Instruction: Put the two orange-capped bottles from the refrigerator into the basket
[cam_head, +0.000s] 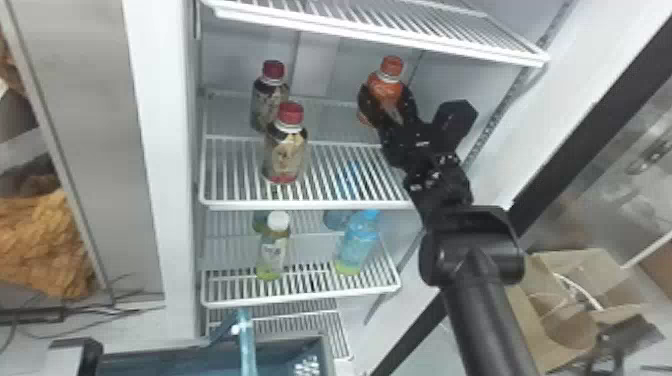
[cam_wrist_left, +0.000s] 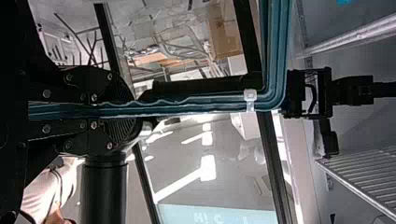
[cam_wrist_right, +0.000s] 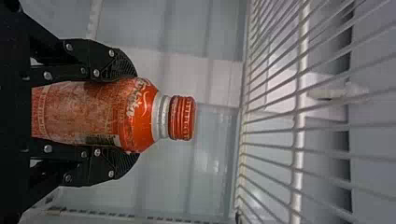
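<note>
Jaws of the right gripper (cam_head: 387, 104) were clamped around an orange-capped bottle (cam_head: 391, 69), upright, above the right side of the middle shelf (cam_head: 305, 204); couldn't tell if its base touched. Left gripper (cam_wrist_left: 123, 108) jaws pinched the teal handle (cam_head: 245, 345) of the basket (cam_head: 317, 345), which sat below, in front of the fridge. Two red-capped bottles (cam_head: 285, 155) stood toward that shelf's left edge, one nearer the front. White-capped bottle (cam_head: 273, 250) and blue bottle (cam_head: 357, 245) stood one shelf lower.

head view bright, refrigerator (cam_head: 162, 200) evenly lit; left wrist view harsh white glare, dark foreground; right wrist view softer light, faint sheen.
</note>
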